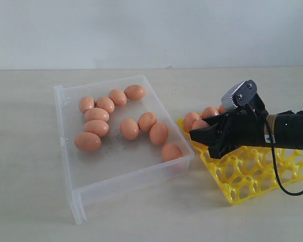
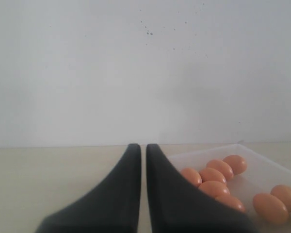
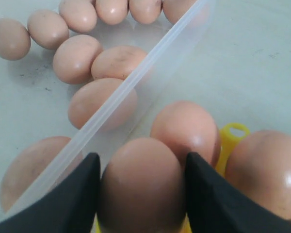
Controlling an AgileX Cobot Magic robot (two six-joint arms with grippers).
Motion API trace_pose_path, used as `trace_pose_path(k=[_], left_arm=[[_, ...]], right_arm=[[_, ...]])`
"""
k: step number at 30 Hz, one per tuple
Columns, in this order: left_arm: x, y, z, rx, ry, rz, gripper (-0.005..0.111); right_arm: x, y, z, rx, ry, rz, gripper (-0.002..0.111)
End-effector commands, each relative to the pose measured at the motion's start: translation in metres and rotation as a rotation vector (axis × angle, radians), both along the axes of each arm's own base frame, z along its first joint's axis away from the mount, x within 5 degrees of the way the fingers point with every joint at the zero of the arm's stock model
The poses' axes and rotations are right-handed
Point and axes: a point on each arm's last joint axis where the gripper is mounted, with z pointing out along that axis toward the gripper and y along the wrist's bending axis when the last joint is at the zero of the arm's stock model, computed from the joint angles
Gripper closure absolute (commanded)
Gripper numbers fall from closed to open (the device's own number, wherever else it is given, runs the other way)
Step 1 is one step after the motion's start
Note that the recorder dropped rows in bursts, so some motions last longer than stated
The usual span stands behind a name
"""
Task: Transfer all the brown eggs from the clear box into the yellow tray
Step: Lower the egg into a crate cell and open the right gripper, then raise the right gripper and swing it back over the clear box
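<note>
Brown eggs (image 1: pixel 129 128): eleven lying loose on the floor of the clear box (image 1: pixel 131 177), orange-brown, oval, smooth; seven in a curved run through the far-left part, three clustered near the middle, one alone against the wall that faces the yellow tray (image 1: pixel 218 177)

Clear box: shallow, low-walled, dark scuffs on the floor; stands on the pale counter (image 1: pixel 30 201), just beside the yellow tray

Yellow tray: bright open lattice of cups, to the right of the box in the exterior view; three seated eggs (image 1: pixel 209 112) show along its far edge, partly hidden behind the arm

Held egg (image 3: pixel 138 189): clamped between the two dark fingers (image 3: pixel 70 199) of the right pincer (image 1: pixel 201 132), which press on both its sides; placed at the tray corner nearest the box, close to two of the seated eggs; whether it rests in a cup or hangs just over one cannot be told

Left pincer (image 2: pixel 139 148): narrow, its fingers almost touching, nothing between them; high over the counter, at the edge of the clear box
</note>
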Motion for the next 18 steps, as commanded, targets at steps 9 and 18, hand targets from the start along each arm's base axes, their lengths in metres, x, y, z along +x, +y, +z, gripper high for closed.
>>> trace_pose_path(k=[9,18], left_arm=[[0.0002,0.0003,0.0019,-0.001,-0.013,0.002,0.103],[0.0002,0.0003,0.0019,-0.001,-0.013,0.002,0.103]], right_arm=[[0.0,-0.0002,0.0012,-0.006,-0.008,0.019,0.1],[0.0009,-0.0006,0.0016,0.005,-0.001,0.002,0.059]])
